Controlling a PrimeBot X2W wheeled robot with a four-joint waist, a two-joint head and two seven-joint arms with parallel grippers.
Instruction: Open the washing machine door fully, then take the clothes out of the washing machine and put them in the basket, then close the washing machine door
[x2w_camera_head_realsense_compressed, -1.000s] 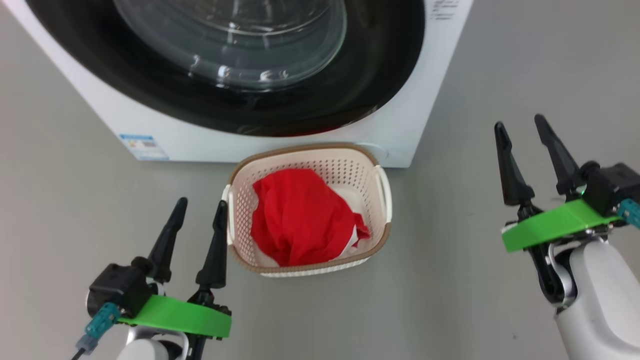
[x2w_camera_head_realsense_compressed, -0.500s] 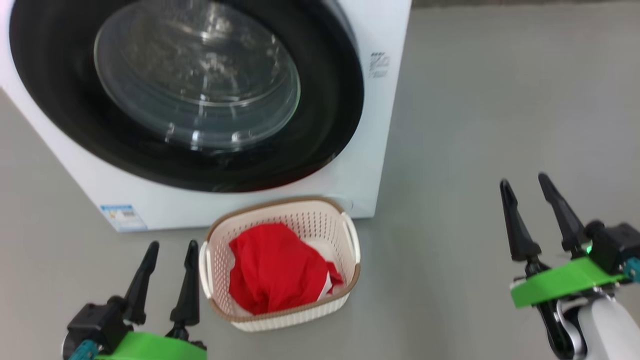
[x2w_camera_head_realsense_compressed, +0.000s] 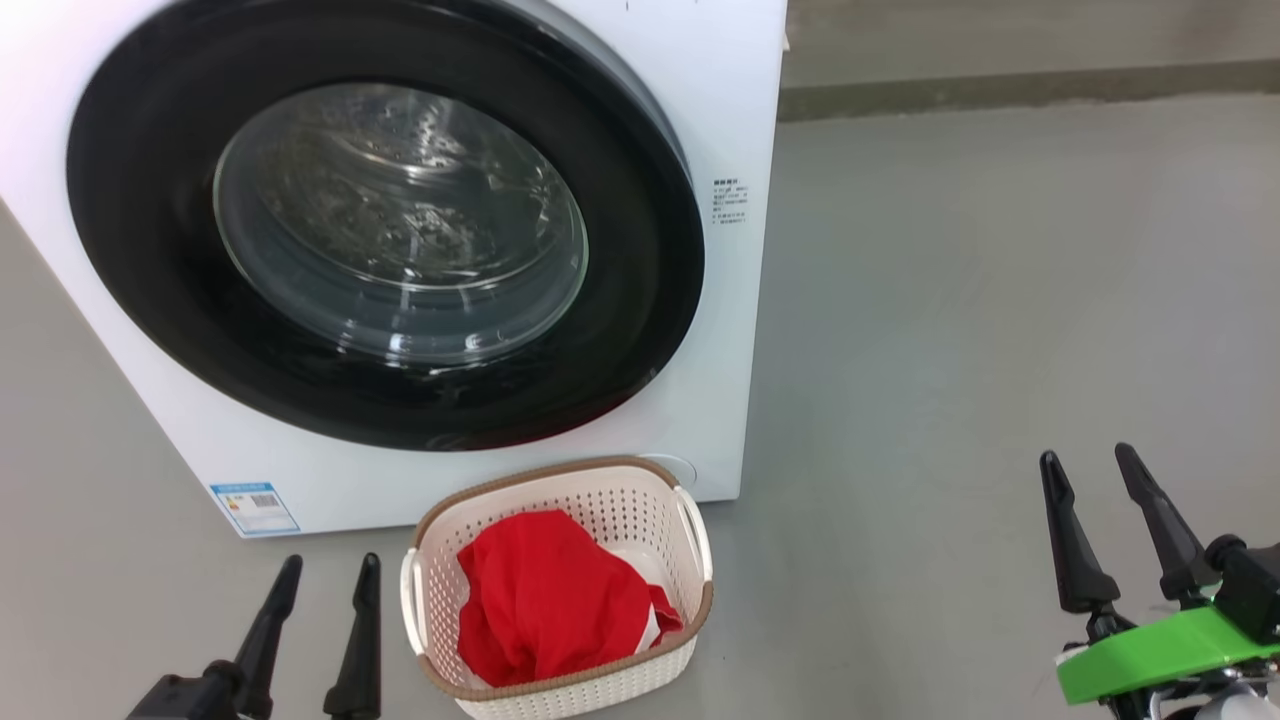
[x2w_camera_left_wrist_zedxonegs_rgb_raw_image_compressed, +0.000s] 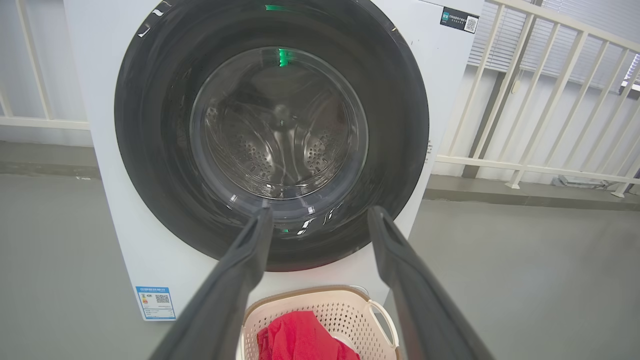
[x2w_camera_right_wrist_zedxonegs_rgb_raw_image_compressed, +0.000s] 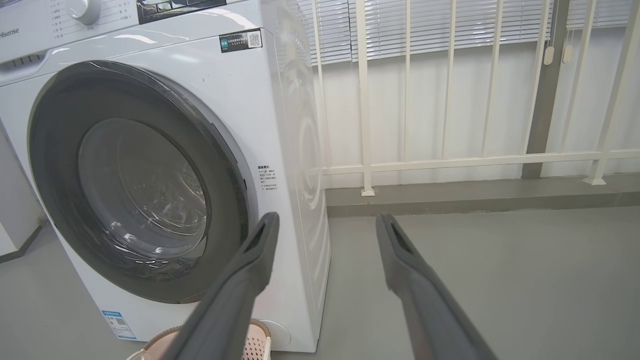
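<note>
Grey floor (x2w_camera_head_realsense_compressed: 950, 300) under basket (x2w_camera_head_realsense_compressed: 620, 505); white railing (x2w_camera_right_wrist_zedxonegs_rgb_raw_image_compressed: 450, 161)

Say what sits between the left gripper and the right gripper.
In the head view, the basket with the clothes, then bare floor.

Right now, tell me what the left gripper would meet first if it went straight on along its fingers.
Probably the washing machine door, near the lower edge of its glass bowl; the left gripper aims there. The basket lies below that line, though depth is hard to judge.
</note>
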